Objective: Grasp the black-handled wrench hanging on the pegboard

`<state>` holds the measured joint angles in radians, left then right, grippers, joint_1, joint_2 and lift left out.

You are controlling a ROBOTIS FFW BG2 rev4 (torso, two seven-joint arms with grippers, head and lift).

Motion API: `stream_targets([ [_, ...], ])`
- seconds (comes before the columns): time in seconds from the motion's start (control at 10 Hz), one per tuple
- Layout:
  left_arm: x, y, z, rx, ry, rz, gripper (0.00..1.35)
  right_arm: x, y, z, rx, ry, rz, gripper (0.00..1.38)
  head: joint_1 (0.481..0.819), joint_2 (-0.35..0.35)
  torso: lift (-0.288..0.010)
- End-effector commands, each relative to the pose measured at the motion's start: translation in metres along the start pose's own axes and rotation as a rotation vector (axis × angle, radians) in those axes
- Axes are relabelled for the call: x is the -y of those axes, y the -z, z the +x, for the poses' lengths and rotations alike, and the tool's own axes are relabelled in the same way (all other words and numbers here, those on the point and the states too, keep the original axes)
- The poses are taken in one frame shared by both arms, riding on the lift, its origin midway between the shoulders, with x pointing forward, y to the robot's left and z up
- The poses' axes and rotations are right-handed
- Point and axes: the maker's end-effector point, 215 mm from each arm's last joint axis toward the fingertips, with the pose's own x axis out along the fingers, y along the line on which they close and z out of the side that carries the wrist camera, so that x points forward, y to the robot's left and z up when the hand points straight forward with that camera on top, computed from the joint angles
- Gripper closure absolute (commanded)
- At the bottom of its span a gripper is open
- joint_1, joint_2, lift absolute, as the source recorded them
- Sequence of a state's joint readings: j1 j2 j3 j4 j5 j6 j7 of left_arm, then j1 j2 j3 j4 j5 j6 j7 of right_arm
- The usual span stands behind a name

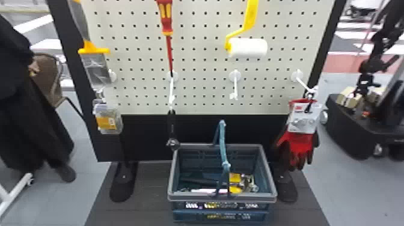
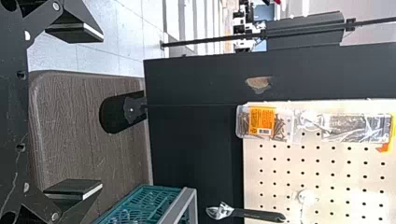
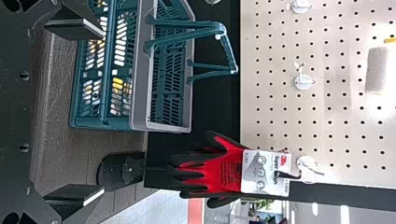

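The black-handled wrench (image 1: 171, 127) hangs from a white hook on the pegboard (image 1: 204, 90), its metal head down, just above the back left corner of the basket. In the left wrist view the wrench (image 2: 247, 214) lies across the board's black lower panel, well ahead of my left gripper (image 2: 100, 111), which is open with nothing between its fingers. My right gripper (image 3: 100, 111) is open too, held back from the board between the basket (image 3: 140, 70) and the red gloves (image 3: 210, 170).
A teal and grey basket (image 1: 221, 196) with tools inside stands below the board. Also hanging are a screw packet (image 1: 108, 120), a red screwdriver (image 1: 166, 30), a paint roller (image 1: 248, 46) and red gloves (image 1: 297, 141). A person in black (image 1: 18, 105) stands left, a black cart (image 1: 360, 126) right.
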<state>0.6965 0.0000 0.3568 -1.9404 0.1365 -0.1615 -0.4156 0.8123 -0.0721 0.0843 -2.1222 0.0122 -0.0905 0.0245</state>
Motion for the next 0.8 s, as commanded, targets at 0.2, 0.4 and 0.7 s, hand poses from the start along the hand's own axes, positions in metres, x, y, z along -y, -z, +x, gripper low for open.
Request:
stream_targets([
  [0.2,0.0007,-0.0001,0.0008,0.001,-0.001,-0.003,0.19,0.0001,-0.0007,0.0007,0.002,0.000,0.000,0.13,0.549,0.000,-0.100],
  [0.4,-0.0027,-0.0021,-0.0009,0.007,-0.007,-0.003,0.19,0.0003,-0.0024,0.0021,0.006,0.000,0.001,0.13,0.549,0.000,-0.100],
  [0.7,-0.0007,-0.0032,0.0060,0.007,-0.004,-0.013,0.19,-0.0003,0.0018,-0.0014,-0.004,0.001,0.002,0.13,0.549,0.000,-0.100],
])
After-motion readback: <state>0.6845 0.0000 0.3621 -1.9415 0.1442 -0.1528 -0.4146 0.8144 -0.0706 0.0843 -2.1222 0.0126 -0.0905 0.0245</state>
